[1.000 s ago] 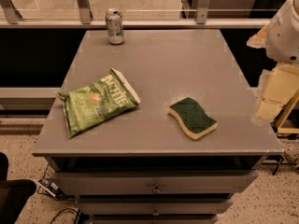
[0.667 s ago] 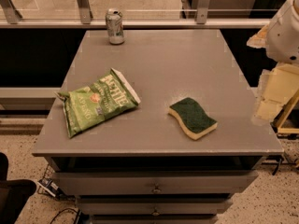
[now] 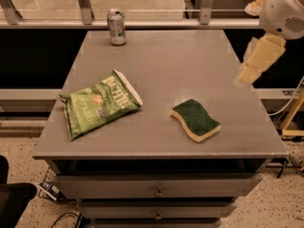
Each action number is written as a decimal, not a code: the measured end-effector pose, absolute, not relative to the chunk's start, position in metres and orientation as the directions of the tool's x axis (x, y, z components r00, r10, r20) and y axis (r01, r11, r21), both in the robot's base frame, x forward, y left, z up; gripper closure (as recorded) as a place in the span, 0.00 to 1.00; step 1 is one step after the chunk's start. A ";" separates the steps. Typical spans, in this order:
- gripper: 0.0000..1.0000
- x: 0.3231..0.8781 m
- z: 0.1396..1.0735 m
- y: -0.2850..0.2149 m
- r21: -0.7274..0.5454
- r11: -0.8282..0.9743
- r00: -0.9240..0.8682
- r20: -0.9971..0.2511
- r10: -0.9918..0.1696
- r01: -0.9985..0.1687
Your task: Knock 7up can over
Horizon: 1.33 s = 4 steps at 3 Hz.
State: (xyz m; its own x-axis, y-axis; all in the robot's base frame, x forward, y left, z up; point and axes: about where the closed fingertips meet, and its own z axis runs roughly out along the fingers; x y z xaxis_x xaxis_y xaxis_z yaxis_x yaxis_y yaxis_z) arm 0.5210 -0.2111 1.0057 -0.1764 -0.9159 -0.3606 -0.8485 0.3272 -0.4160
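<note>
The 7up can [image 3: 117, 26] is a small silver-grey can with green markings. It stands upright at the far edge of the grey table [image 3: 190, 70], left of the middle. My gripper's cream finger is hanging over the table's right edge, far to the right of the can and well apart from it. The white arm joint [image 3: 285, 8] sits above it at the top right.
A flat green chip bag [image 3: 99, 102] lies on the left half of the table. A green and yellow sponge [image 3: 195, 119] lies right of the middle. A metal railing [image 3: 152, 23] runs behind the far edge. Drawers [image 3: 156, 189] are below the front edge.
The arm has moved left and towards the far side, so its cream gripper finger now hangs over the table's right edge. The can, bag and sponge have not moved.
</note>
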 end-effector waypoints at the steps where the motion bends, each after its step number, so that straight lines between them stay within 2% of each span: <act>1: 0.00 0.569 1.022 -0.204 -0.476 0.406 -0.137 -0.504 -0.853 -0.781; 2: 0.00 0.608 1.016 -0.180 -0.433 0.504 -0.095 -0.682 -0.725 -0.747; 3: 0.00 0.635 1.005 -0.130 -0.309 0.574 -0.034 -0.861 -0.508 -0.758; 4: 0.00 0.660 1.031 -0.098 -0.246 0.640 0.041 -0.947 -0.317 -0.728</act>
